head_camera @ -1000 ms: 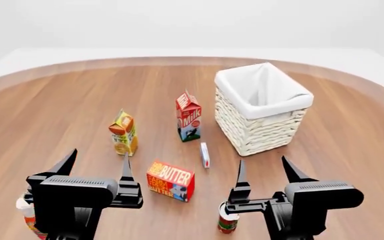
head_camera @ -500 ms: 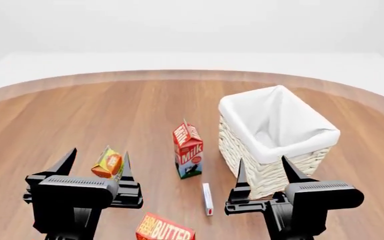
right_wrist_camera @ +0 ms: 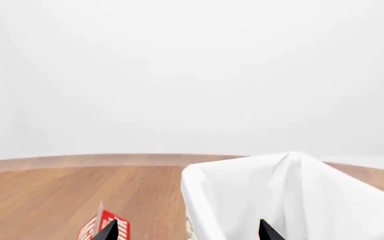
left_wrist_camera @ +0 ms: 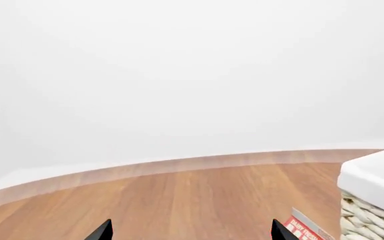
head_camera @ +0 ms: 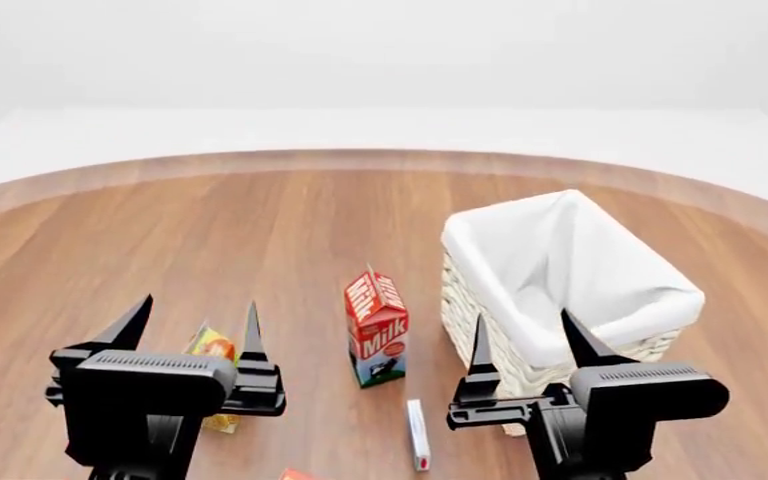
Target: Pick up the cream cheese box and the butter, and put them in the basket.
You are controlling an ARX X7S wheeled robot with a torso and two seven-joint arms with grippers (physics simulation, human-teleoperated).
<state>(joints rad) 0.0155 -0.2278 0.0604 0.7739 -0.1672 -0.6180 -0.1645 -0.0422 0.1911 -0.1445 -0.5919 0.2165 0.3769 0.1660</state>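
The cream cheese box point(head_camera: 418, 435), a thin white slab, lies on the wooden table between my two arms, in front of the milk carton. Only a red sliver of the butter point(head_camera: 293, 475) shows at the head view's bottom edge. The wicker basket point(head_camera: 498, 265) with its white liner stands to the right, just behind my right gripper point(head_camera: 527, 335). That gripper is open and empty, as is my left gripper point(head_camera: 195, 320). In the wrist views the left gripper point(left_wrist_camera: 190, 231) and the right gripper point(right_wrist_camera: 188, 231) show spread tips with nothing between them. The basket point(right_wrist_camera: 245, 185) fills the right wrist view's lower right.
A red and white milk carton point(head_camera: 377, 330) stands upright left of the basket; its top also shows as the milk carton point(left_wrist_camera: 305, 230) in the left wrist view. An orange juice carton point(head_camera: 213, 348) is partly hidden behind my left gripper. The table's curved far edge point(head_camera: 384, 158) meets white floor.
The head view has shifted: the objects slid down the frame and look closer. The butter has dropped almost out of sight and the can is gone. Both grippers stay open.
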